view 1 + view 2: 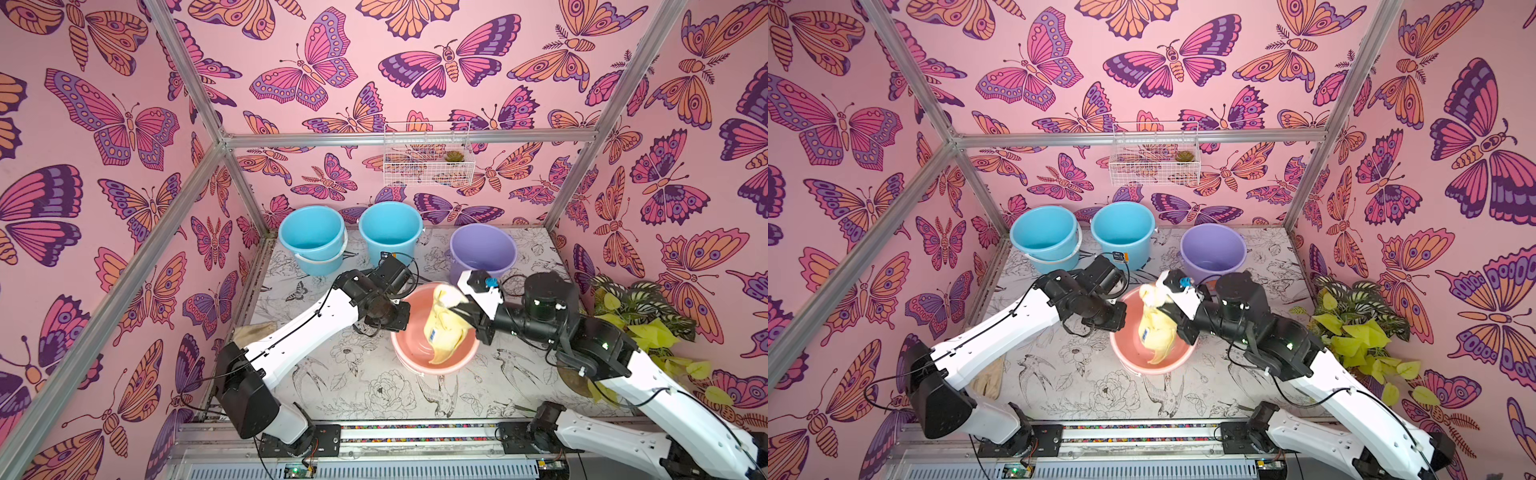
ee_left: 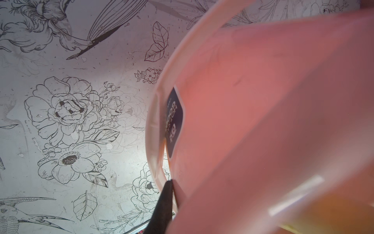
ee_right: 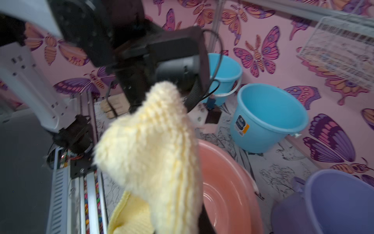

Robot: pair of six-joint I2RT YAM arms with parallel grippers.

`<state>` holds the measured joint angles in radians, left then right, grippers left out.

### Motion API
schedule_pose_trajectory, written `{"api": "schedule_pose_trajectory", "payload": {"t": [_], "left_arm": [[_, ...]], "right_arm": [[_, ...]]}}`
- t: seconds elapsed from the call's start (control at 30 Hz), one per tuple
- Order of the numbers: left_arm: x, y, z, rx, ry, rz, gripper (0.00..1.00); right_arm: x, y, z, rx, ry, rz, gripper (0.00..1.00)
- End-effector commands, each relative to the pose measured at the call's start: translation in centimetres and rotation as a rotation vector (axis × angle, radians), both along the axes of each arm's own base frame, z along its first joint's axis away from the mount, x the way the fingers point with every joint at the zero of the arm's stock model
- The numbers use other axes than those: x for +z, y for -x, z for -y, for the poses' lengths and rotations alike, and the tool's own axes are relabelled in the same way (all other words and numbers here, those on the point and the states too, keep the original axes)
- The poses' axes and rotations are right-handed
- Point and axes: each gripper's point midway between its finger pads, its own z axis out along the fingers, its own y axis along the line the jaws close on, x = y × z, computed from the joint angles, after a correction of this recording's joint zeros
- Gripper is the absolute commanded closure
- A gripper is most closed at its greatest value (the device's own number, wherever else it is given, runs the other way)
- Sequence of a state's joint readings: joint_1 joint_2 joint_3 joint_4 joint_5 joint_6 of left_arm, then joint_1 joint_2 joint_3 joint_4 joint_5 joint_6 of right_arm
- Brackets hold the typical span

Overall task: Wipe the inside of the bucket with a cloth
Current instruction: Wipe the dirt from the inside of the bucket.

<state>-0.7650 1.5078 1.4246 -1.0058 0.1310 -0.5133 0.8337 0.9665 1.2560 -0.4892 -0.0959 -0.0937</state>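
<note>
- Far left, a tan rag (image 1: 249,332) lies on the table (image 1: 353,395), partly under your left arm.
- Your left gripper (image 1: 399,321) is pinched tight on the left rim of the pink bucket (image 1: 409,347).
- The yellow cloth (image 1: 442,328) hangs down into that bucket, blue label showing.
- Your right gripper (image 1: 456,308) is clamped on the yellow cloth's bunched top, over the bucket.
- A purple bucket (image 1: 482,245) sits behind, and a leafy plant (image 1: 640,316) is far right.

Both top views are bright, evenly lit and sharp, bowed at the edges, while the pink bucket (image 2: 263,101) looms blurred in the left wrist view and the cloth (image 3: 153,154) seems motion-smeared.
</note>
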Motion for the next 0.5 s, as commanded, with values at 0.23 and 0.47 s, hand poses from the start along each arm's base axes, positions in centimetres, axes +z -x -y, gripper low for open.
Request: {"api": "schedule_pose_trajectory", "payload": {"t": [0.23, 0.47], "left_arm": [[-0.1, -0.5, -3.4, 0.057, -0.018, -0.021, 1.0], [-0.3, -1.7, -9.2, 0.198, -0.026, -0.04, 1.0]], "right_arm": [[7.8, -6.8, 6.9, -0.564, -0.119, 0.134, 1.0], [4.4, -10.2, 9.5, -0.72, -0.082, -0.029, 1.0]]}}
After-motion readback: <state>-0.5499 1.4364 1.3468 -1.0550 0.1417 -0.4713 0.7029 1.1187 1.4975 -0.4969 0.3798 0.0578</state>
